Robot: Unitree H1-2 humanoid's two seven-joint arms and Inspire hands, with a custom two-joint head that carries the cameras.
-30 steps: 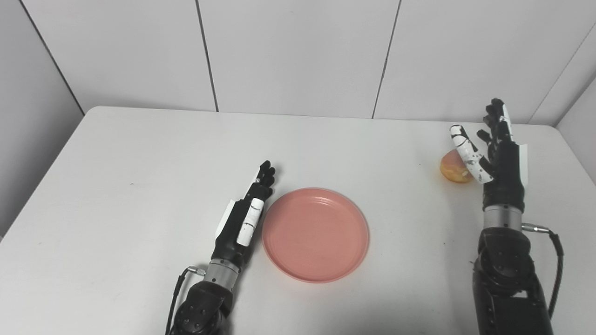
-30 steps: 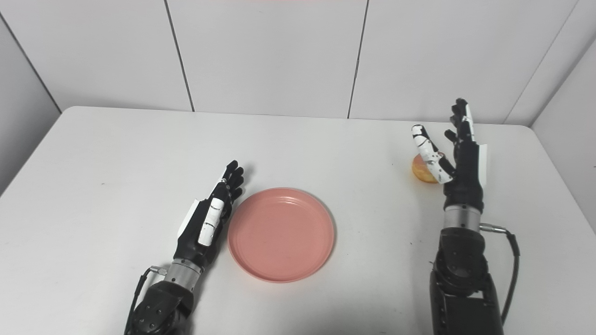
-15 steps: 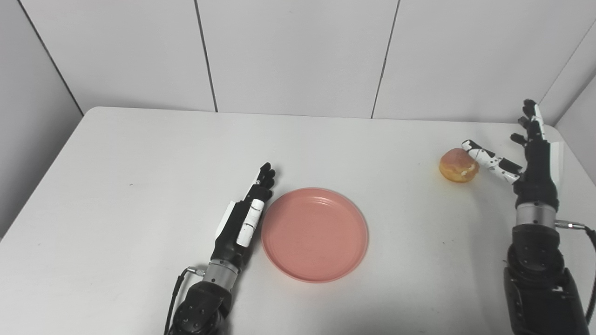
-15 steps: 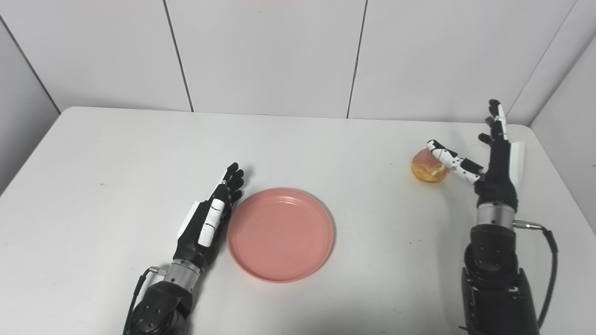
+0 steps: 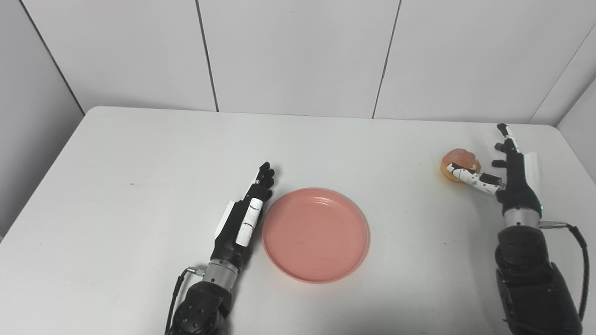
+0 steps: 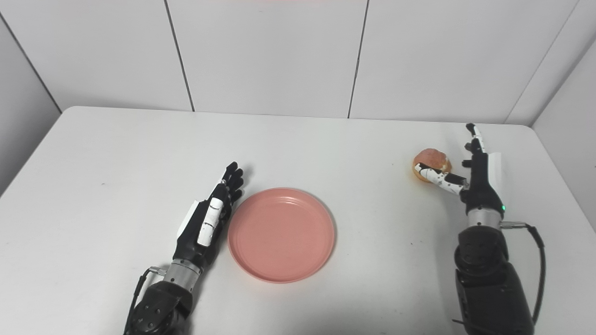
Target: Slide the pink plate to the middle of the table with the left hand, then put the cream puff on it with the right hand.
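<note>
The pink plate (image 5: 315, 233) lies flat near the middle of the white table (image 5: 139, 153). My left hand (image 5: 245, 215) rests on its edge against the plate's left rim, fingers straight and together, holding nothing. The cream puff (image 5: 459, 164), golden and round, sits on the table at the far right. My right hand (image 5: 510, 172) stands just right of the puff, open, fingers pointing up and away. Its white thumb (image 5: 471, 179) reaches left across the front of the puff and seems to touch it.
The table's back edge runs along a white panelled wall (image 5: 298, 56). Its right edge lies close beyond my right hand. A black cable (image 5: 579, 260) loops off the right forearm.
My right hand swung out to the right of the cream puff, then came down low beside it, thumb now across its front. The left hand and plate have not moved.
</note>
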